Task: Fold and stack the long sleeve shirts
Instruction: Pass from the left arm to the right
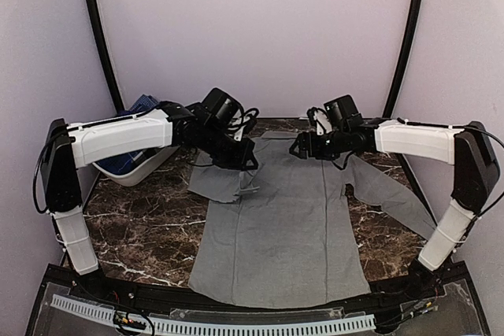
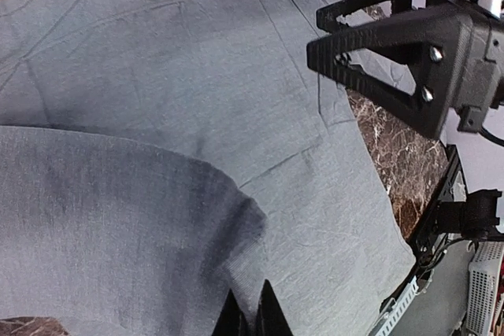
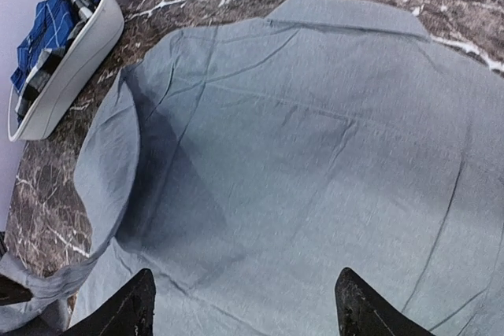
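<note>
The fingertips [image 3: 138,308] of my right claw [image 3: 248,308] sit closest to my right wrist lens, spread wide with nothing between them, only the grey shirt [image 3: 315,155] below. From here I see its collar [image 3: 346,17] toward the far edge of the table. I also see the plaid shirt [image 3: 47,21] bunched in the white basket [image 3: 75,76] at the far left corner.

My left wrist view does not show the basket. It shows grey cloth with a folded layer across it, and the tips of my left claw [image 2: 252,316] almost together at the bottom. They pinch some of the cloth.

Only the overhead view gives the whole layout. The grey shirt [image 1: 279,226] lies flat down the middle of the marble table [image 1: 134,226], hem at the near edge. Its left sleeve [image 1: 224,180] is folded in, and its right sleeve [image 1: 394,194] trails toward the right edge. My left claw [image 1: 244,161] is over the folded sleeve, and my right claw [image 1: 302,147] is near the collar.
</note>
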Robot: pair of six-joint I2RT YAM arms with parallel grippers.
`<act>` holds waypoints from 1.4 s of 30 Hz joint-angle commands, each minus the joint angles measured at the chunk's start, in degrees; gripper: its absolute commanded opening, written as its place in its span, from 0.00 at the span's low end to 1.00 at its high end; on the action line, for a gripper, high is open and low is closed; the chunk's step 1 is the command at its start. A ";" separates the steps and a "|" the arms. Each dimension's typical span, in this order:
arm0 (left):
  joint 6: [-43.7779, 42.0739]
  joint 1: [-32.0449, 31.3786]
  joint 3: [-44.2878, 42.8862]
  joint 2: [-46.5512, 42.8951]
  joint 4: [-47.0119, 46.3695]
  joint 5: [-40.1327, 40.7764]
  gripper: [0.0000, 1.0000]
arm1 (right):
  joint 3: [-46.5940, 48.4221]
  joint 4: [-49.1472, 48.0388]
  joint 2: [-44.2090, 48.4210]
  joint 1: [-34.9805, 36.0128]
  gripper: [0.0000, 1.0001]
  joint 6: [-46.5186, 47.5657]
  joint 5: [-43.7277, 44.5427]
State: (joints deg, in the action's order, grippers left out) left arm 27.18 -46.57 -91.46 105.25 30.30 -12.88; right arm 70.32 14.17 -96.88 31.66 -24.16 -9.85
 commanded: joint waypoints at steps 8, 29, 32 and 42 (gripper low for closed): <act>5.17 -1.24 -0.82 11.54 -9.58 -10.09 0.00 | -18.10 -7.97 12.56 8.26 0.75 -6.45 1.27; 13.38 -1.50 0.67 16.12 -14.83 -14.34 0.04 | -12.96 -9.53 2.46 26.89 0.84 -14.47 16.54; 13.52 -1.51 0.67 16.21 -14.84 -14.28 0.04 | -11.72 -8.61 0.34 27.13 0.80 -15.93 19.61; 11.99 -1.43 -2.90 15.55 -10.57 -9.11 0.23 | -9.52 -6.20 -2.13 27.06 0.09 -18.72 26.11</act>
State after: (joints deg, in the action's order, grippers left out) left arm 40.16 -47.55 -91.66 121.51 16.97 -25.08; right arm 58.83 7.38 -98.76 58.41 -41.39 12.23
